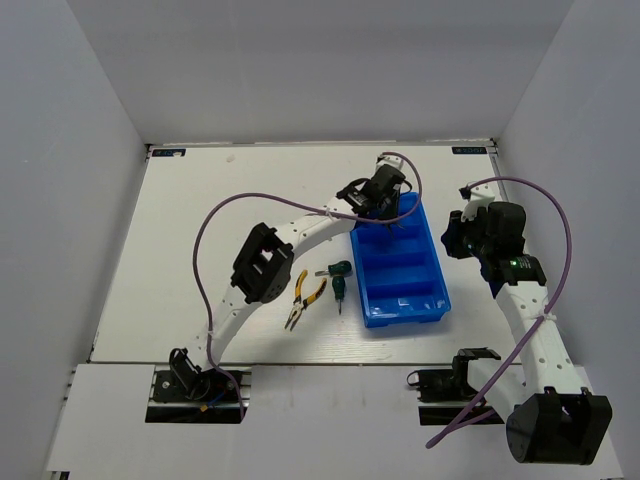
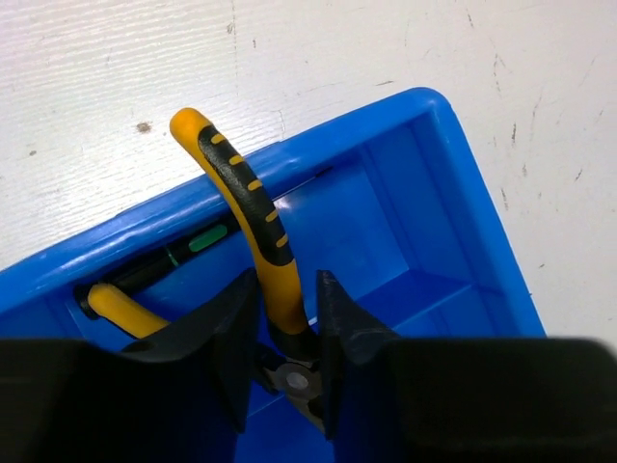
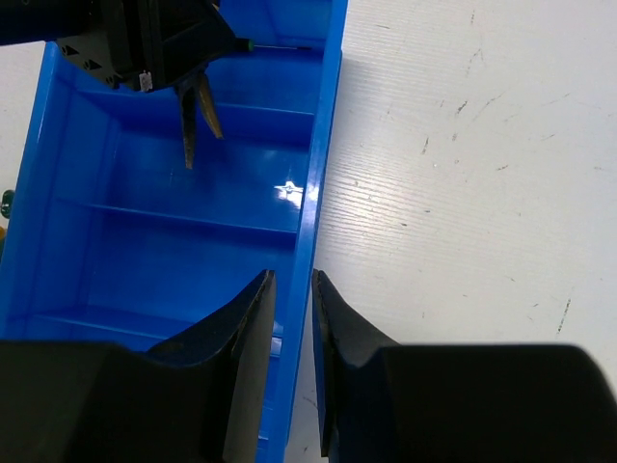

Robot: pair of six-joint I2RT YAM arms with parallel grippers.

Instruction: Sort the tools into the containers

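The blue tray [image 1: 425, 300] lies right of centre. My left gripper [image 1: 384, 207] hangs over its far compartment, shut on yellow-handled pliers [image 2: 258, 217] held near the pivot [image 2: 287, 333], handles up. In the right wrist view the pliers' nose [image 3: 196, 121] points down into the tray. A dark-handled screwdriver [image 2: 174, 256] lies along the tray's far wall. My right gripper [image 3: 294, 323] hangs just right of the tray, part open and empty. A second pair of yellow pliers [image 1: 303, 298] and the stubby green-black tool [image 1: 340, 272] lie on the table left of the tray. No hex keys are in view.
The white table [image 1: 200, 240] is enclosed by grey walls at the back and sides. A purple cable loops over each arm. The tray's three nearer compartments [image 3: 164, 251] show nothing inside.
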